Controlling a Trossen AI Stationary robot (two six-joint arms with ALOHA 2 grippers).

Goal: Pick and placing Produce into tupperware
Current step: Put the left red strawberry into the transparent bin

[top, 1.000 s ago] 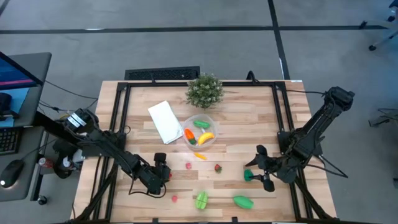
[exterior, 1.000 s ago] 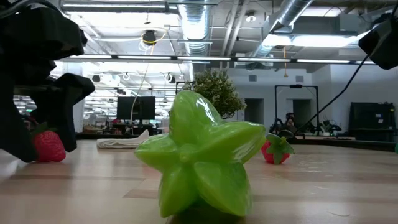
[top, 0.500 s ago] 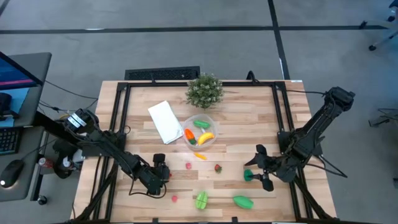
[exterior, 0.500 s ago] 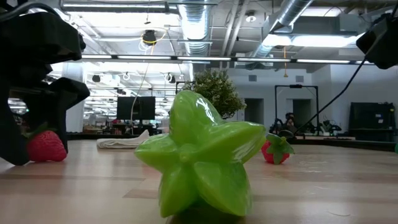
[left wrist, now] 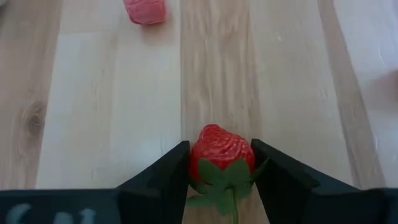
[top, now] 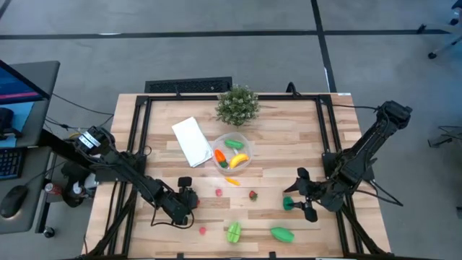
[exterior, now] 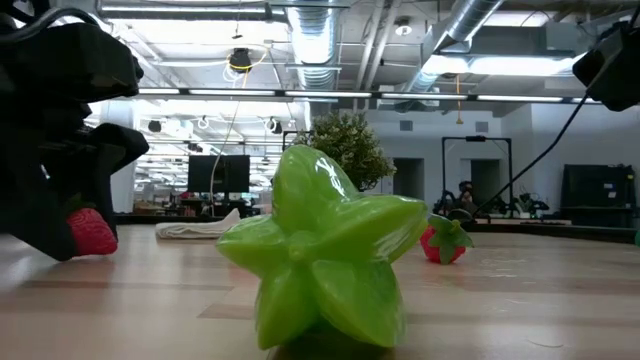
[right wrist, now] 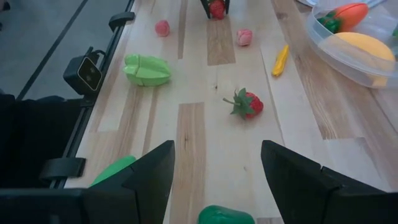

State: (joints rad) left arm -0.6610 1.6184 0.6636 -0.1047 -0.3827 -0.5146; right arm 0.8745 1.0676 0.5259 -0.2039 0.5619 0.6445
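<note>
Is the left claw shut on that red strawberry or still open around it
Shut on it. In the left wrist view the left claw has both dark fingers pressed against the red toy strawberry between them.

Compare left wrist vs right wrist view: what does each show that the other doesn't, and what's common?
Left wrist only: a close look at the left gripper, its fingers on either side of a strawberry against its flanks.

Right wrist only: the right gripper open over bare wood, the tupperware holding a yellow and an orange piece, a green star fruit, a second strawberry, a thin yellow-orange piece and a green piece below the fingers.

Both: the table, the pink piece, and the gripped strawberry, far off in the right wrist view.
</note>
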